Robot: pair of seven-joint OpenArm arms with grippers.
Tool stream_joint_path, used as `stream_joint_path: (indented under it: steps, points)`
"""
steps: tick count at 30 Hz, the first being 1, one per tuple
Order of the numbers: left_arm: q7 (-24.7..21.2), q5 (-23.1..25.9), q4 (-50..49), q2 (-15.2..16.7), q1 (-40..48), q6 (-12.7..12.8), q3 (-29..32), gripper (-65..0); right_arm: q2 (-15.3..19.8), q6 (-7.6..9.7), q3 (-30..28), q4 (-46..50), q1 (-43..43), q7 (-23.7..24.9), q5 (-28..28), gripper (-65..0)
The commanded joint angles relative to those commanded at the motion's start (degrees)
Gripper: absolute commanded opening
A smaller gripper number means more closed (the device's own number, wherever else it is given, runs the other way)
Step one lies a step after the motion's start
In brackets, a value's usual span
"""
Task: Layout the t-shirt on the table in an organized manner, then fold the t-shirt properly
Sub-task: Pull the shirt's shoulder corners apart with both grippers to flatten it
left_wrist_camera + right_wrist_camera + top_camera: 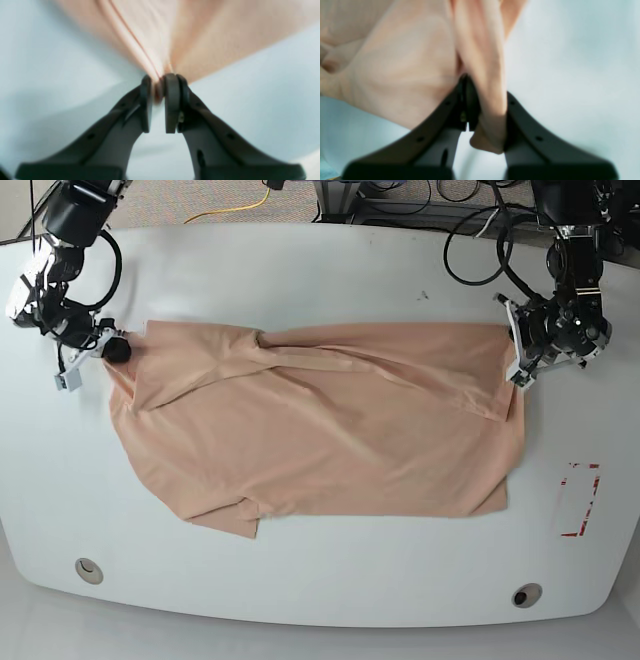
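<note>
Jaws on the left gripper [158, 88] are pinched nearly together, with a thin bunch of peach fabric caught between the pads at their tips. From that pinch point the t-shirt [180, 37] fans away from the camera, with a seam or hem line running up and to the left. White table [50, 75] on both sides below the cloth; the wrist view is blurred.

Right gripper [486, 100] jaws are clamped on a thicker roll of the same fabric; a rounded fold end pokes down past the fingers [470, 110] toward the wrist. The rest of the t-shirt [395, 75] spreads to the left of the jaws in that view, with bare table [570, 75] to the right. Also blurred.

Base view: left gripper [522, 350] sits at the shirt's upper right corner, right gripper [112, 348] at its upper left corner, both at the cloth's top edge. The t-shirt [320, 440] lies spread across the middle of the table [320, 270], wide side to side, top edge stretched between the two grippers. A twisted ridge of folds runs along the upper part from the left third toward the right. The lower left corner is bent over itself, with a sleeve-like flap sticking out at the bottom edge. Lower right corner lies flat.

A red-tape rectangle mark [580, 500] is right of the shirt, apart from it. Two grommet holes near the front edge, one left [88, 568], one right [527, 594]. Yellow cable [240, 205] on the floor behind the table.
</note>
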Motion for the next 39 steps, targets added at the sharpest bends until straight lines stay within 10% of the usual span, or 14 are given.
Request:
stream_joint_path:
  steps: [18,27,39]
  points:
    - [3.0,-0.1,5.2,-2.3,5.3,0.0,-3.7,-57.6,0.1,0.0,2.2,9.8,-11.3,0.0,2.8,-61.4]
    - [3.0,-0.1,5.7,-2.3,5.4,0.0,-4.0,-54.3,-1.0,0.0,2.8,16.9,-11.8,-4.9,5.3,-23.6]
    - [3.0,0.0,7.1,-2.3,5.2,0.0,-3.9,-44.4,-7.2,0.0,9.2,24.9,-12.3,-13.2,12.6,-18.2]
